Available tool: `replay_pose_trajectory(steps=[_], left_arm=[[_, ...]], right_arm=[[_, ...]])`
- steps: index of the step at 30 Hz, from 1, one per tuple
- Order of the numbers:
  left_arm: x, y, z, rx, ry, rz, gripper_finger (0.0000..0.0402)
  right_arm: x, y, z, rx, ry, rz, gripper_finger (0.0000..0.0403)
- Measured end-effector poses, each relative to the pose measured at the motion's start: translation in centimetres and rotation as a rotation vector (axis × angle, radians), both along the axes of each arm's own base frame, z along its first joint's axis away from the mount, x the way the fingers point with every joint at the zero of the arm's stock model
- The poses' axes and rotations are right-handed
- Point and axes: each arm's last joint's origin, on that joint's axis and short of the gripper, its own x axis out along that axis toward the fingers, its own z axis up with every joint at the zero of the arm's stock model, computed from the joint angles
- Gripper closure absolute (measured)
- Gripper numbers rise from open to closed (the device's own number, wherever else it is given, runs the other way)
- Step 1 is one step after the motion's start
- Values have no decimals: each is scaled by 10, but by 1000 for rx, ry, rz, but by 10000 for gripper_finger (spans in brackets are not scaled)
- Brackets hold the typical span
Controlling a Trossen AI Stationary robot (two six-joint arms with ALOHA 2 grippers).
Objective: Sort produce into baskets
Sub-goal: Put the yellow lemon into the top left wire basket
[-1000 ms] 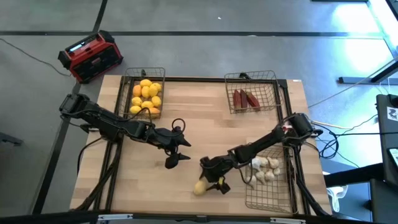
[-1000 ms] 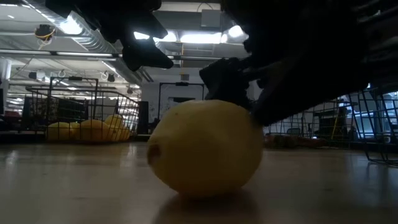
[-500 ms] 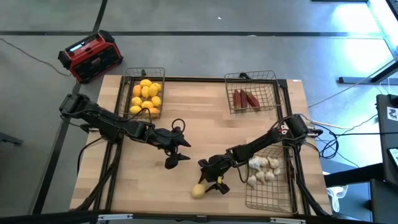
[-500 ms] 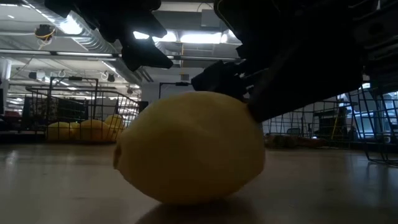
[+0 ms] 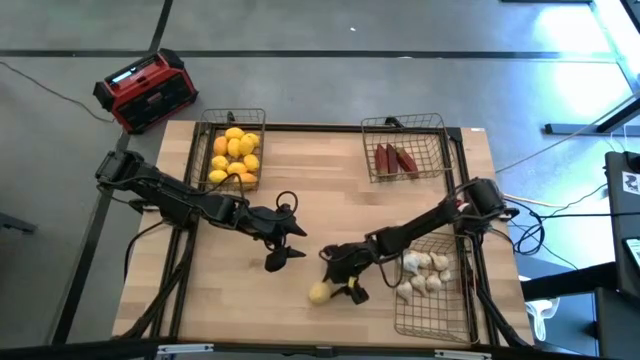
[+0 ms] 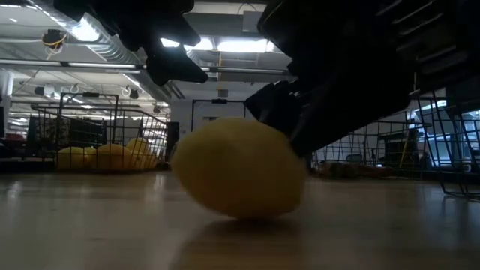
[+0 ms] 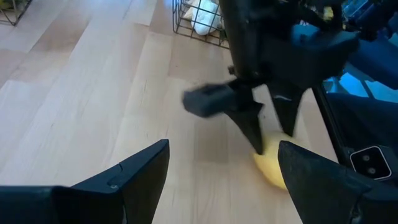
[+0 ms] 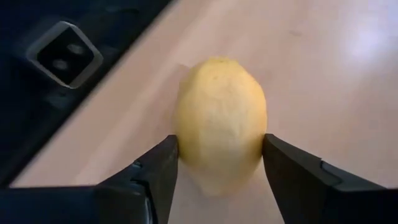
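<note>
A yellow lemon (image 5: 320, 292) is near the table's near edge, at the middle; it also shows in the low view (image 6: 238, 166). My right gripper (image 5: 328, 288) reaches it from the right and is shut on it. My left gripper (image 5: 292, 244) hovers open and empty over mid-table, left of the lemon. Three wire baskets stand on the table. The far-left one (image 5: 203, 150) holds yellow and orange fruits. The far-right one (image 5: 440, 135) holds dark red pieces. The near-right one (image 5: 430, 315) holds white bulbs. My right gripper pinches the lemon between its two fingers, on its two long sides (image 8: 184, 149) about halfway along. The fingers come from the table's right, slanting down, and lie along the lemon. In the low view the lemon is tilted. I cannot tell whether its underside touches the table.
A red-and-black box (image 5: 150, 90) stands on the floor beyond the table's far-left corner. Bare wood lies between the baskets and left of the lemon. The table's near edge is close to the lemon.
My right gripper first moved the lemon a little toward the near edge. It has since drawn it back toward the far edge. The lemon now sits tilted in the low view and shows smaller than half a second ago.
</note>
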Motion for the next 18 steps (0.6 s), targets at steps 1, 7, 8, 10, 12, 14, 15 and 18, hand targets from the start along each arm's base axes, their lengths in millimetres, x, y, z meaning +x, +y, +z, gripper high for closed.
replay_pose_trajectory(steps=[1, 7, 8, 10, 12, 14, 15, 18], left_arm=[[0, 0, 0, 2, 0, -1, 107], [0, 0, 0, 10, -1, -4, 107], [0, 0, 0, 11, -1, -1, 107], [0, 1, 0, 12, -1, 1, 107], [0, 1, 0, 12, 0, 2, 107], [0, 1, 0, 14, 3, 4, 107], [0, 1, -1, 17, 4, 7, 107], [-2, 2, -3, 56, 32, 23, 107]], right_arm=[[-2, -1, 2, -21, 13, -20, 185], [-6, -17, 12, -130, 50, -148, 185], [-6, -22, 12, -151, 60, -173, 185], [-6, -29, 14, -167, 76, -228, 185], [-5, -36, 14, -170, 93, -286, 185], [-4, -42, 14, -158, 112, -339, 185], [-3, -45, 14, -150, 119, -359, 185], [-2, -50, 14, -138, 127, -395, 185]])
